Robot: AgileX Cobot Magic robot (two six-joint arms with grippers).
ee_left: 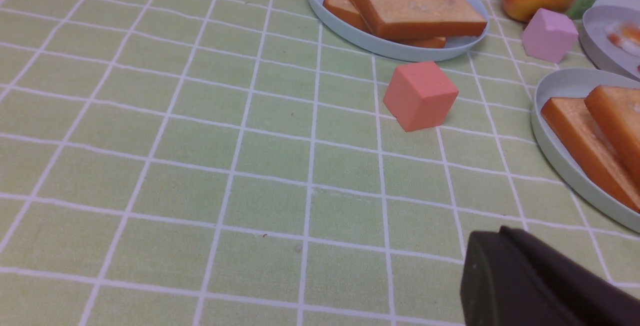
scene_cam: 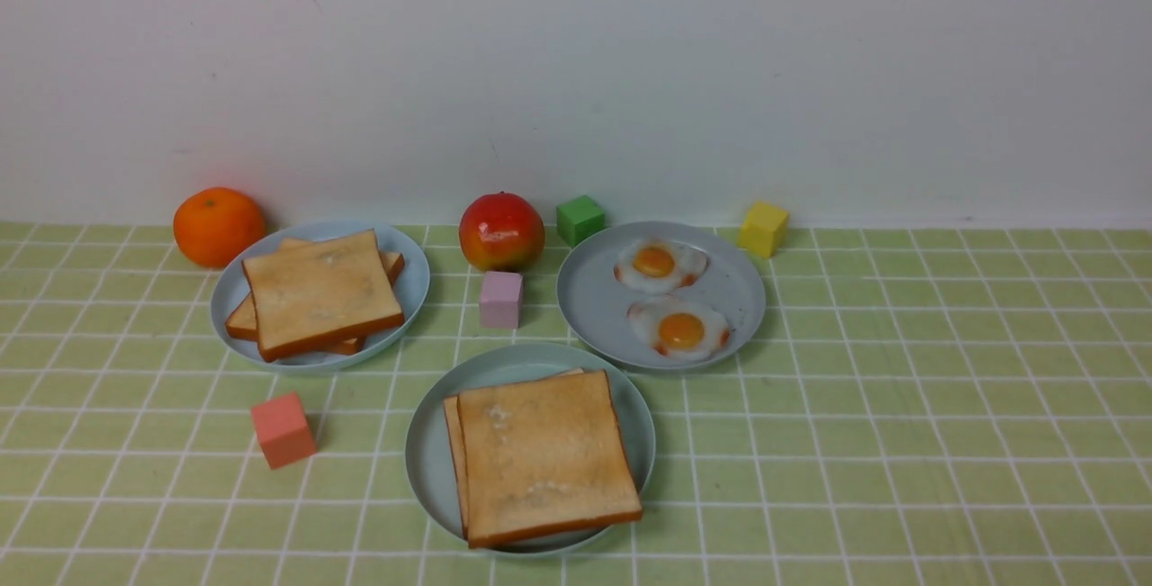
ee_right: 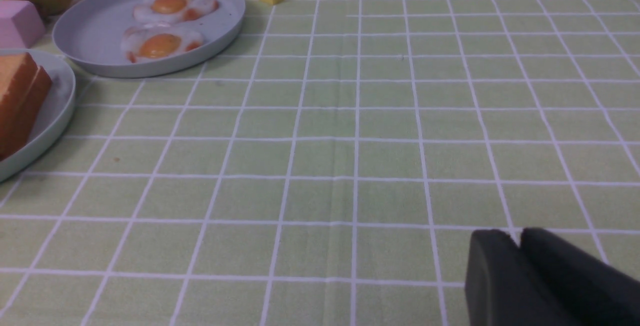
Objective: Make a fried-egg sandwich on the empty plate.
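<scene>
Two toast slices (scene_cam: 540, 455) stacked on mint plate (scene_cam: 432, 469) near front edge of surface (scene_cam: 900, 442); egg between them not seen. Two eggs (scene_cam: 679, 331) left on grey plate (scene_cam: 594, 307) behind. Left fingers (ee_left: 500, 266) seen pressed together, empty; right fingers (ee_right: 520, 246) nearly closed, narrow gap, empty. Risk judged: top slice, offset, could be knocked askew if nudged.

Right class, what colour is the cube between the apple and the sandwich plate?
Pale pink-lilac: the cube shows best in the front view.

Matt woven cloth (scene_cam: 900, 406), smooth plastic-looking mint plate (scene_cam: 432, 451), glossy apple (scene_cam: 500, 230), matt foam-like cubes (scene_cam: 283, 429)
</scene>
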